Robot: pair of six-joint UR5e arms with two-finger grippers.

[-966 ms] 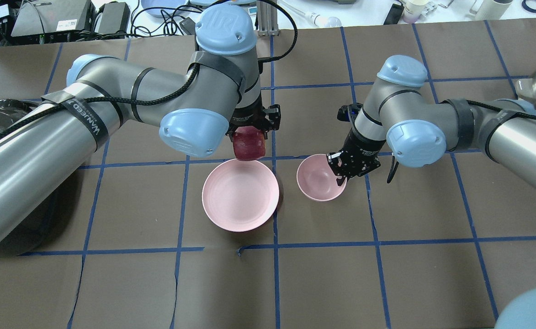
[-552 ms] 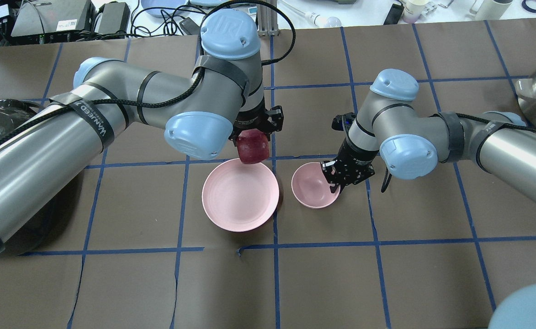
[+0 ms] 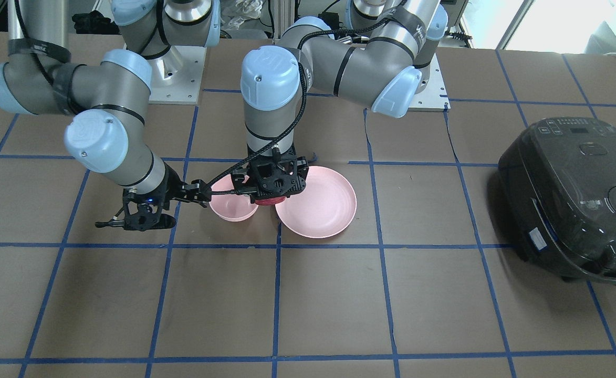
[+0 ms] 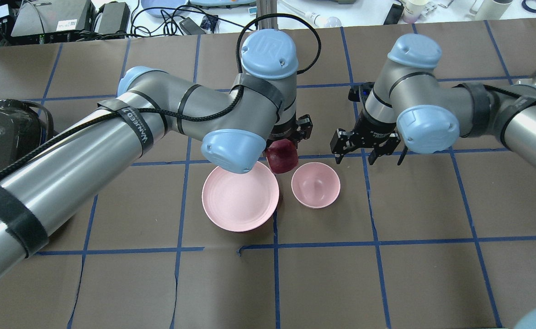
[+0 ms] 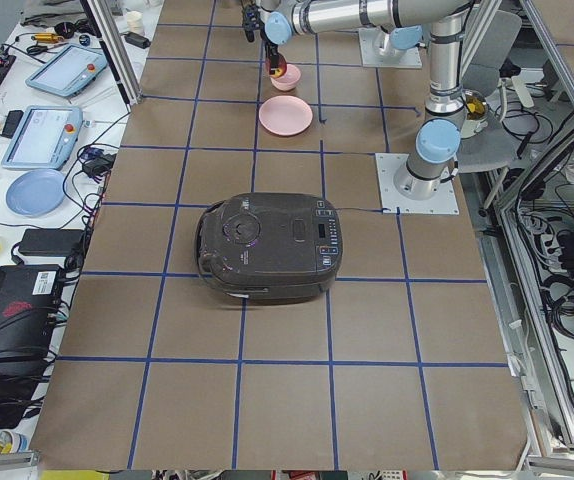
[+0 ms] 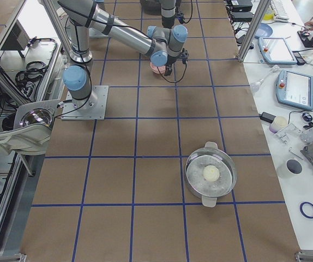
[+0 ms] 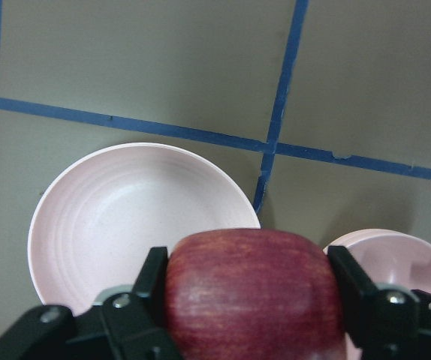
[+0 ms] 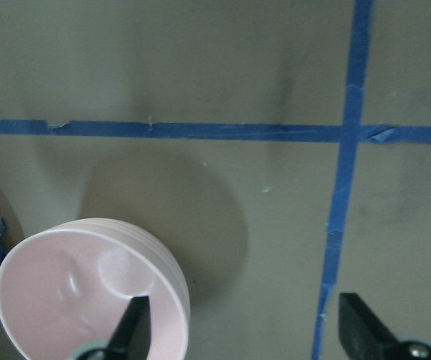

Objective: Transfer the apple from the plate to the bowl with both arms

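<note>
Firmly, left claw [image 7: 251,300] clamps the mottled, barrel-shaped apple [image 4: 282,156]; right claw [image 4: 355,156] gapes empty.

The light is bright and even, coming from above. In my left wrist view the apple [image 7: 253,292] is a little blurred, being so near. The bowl [image 8: 58,300] throws a soft shadow; the black cooker [image 3: 565,194] shows weak glare.

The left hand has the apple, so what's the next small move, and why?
Probably shift the left hand a little toward the bowl before opening. The apple hangs by the gap between plate and bowl, not over the bowl's middle; the open right hand is clear of it.
</note>
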